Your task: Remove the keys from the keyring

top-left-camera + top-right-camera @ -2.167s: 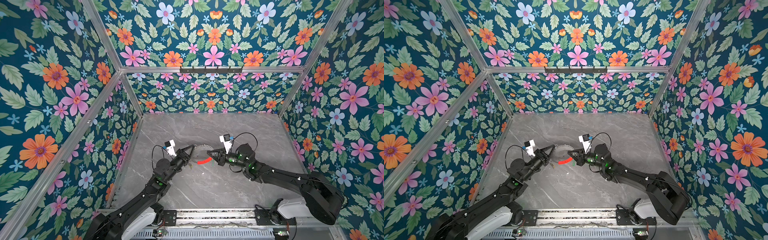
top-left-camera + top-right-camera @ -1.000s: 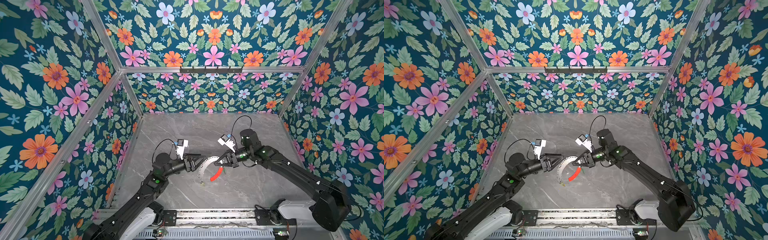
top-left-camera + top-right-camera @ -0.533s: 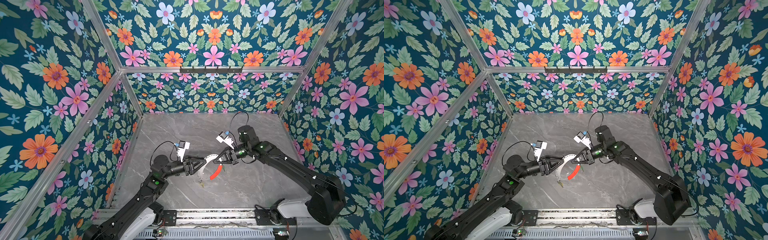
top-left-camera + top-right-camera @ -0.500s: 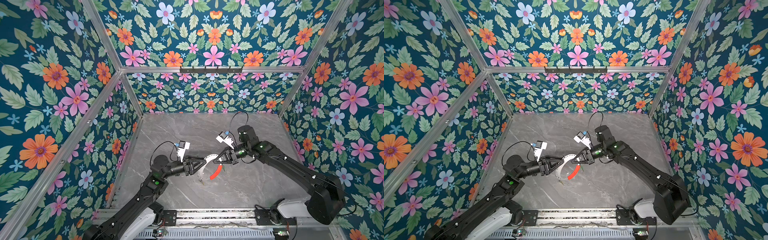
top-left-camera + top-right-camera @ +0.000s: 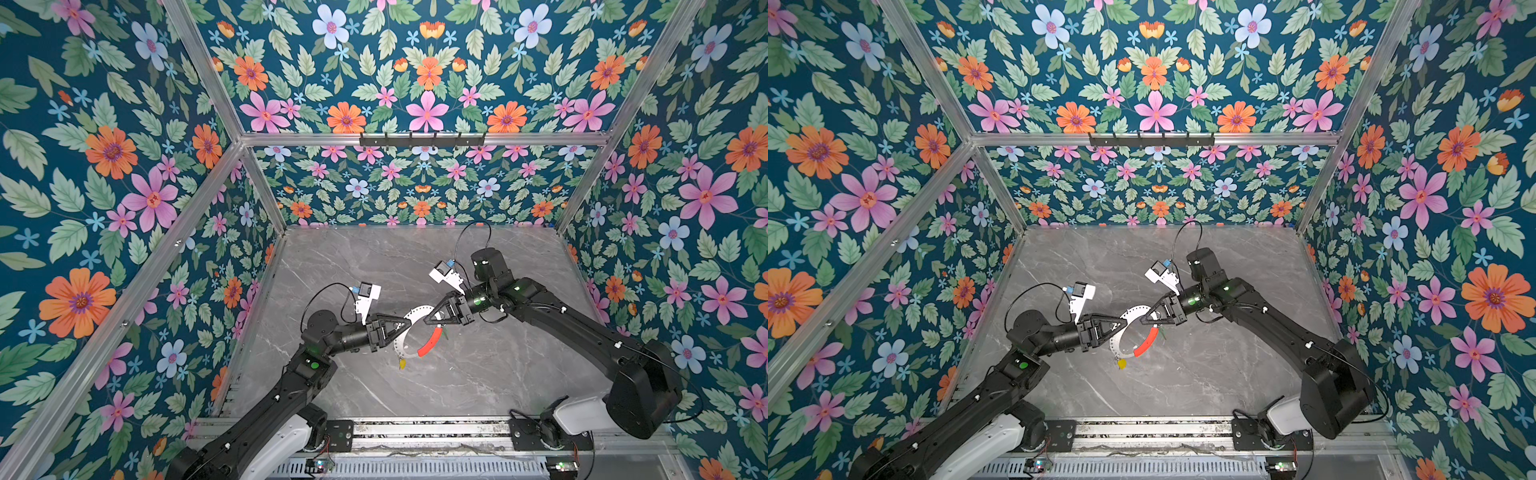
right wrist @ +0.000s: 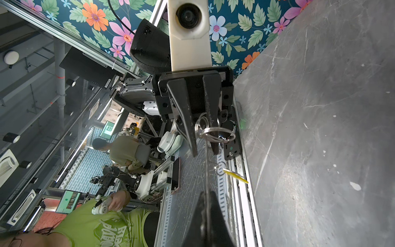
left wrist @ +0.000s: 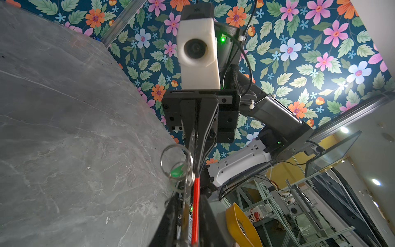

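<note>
The keyring (image 5: 402, 348) (image 5: 1116, 345), a flat grey ring with a red sleeve (image 5: 430, 343) (image 5: 1145, 345), hangs above the table between both arms. My left gripper (image 5: 407, 325) (image 5: 1122, 326) is closing on its left rim. In the left wrist view my left gripper (image 7: 192, 224) closes on the edge-on ring and red sleeve (image 7: 195, 205). My right gripper (image 5: 428, 320) (image 6: 206, 213) is shut on the upper right rim. A key with a yellow tag (image 5: 402, 364) (image 6: 235, 176) dangles below. A green tag (image 7: 178, 171) hangs from a wire loop (image 7: 175, 158) beside the red sleeve.
The grey marble table (image 5: 478, 374) lies under the ring, boxed in by floral walls (image 5: 124, 208). A black hook rail (image 5: 422, 139) runs along the back wall. The metal base rail (image 5: 415, 428) carrying both arms crosses the front.
My left gripper has opened a little and is closing again on the ring's left rim. The right gripper keeps its grip, and the ring has shifted slightly up and toward the front with it.
</note>
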Robot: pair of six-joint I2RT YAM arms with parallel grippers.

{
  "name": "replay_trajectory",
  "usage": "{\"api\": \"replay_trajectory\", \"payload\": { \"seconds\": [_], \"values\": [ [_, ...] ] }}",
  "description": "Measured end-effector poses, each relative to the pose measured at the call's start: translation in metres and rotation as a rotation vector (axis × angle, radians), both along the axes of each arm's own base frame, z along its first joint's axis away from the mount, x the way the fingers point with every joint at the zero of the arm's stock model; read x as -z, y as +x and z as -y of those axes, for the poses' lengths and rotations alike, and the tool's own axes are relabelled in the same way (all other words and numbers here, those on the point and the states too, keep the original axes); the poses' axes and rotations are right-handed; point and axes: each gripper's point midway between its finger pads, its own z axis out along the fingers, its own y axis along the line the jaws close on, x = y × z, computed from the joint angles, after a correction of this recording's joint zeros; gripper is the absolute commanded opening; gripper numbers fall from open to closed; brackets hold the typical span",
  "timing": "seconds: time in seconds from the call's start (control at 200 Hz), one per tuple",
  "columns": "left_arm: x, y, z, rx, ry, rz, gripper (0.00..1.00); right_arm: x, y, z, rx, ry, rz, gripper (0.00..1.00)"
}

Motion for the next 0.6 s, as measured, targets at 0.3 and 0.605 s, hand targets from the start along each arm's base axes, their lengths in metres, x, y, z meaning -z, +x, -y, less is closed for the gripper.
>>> {"api": "replay_trajectory", "payload": {
  "seconds": [0.3, 0.605],
  "values": [
    [-0.006, 0.005, -0.003, -0.041, -0.031, -0.005, 0.0, -0.005, 0.01, 0.002, 0.089, -0.034, 0.038, 0.45],
    [-0.02, 0.023, -0.015, -0.178, -0.136, -0.065, 0.0, -0.021, 0.047, 0.035, 0.487, -0.121, 0.258, 0.57]
  ]
}}
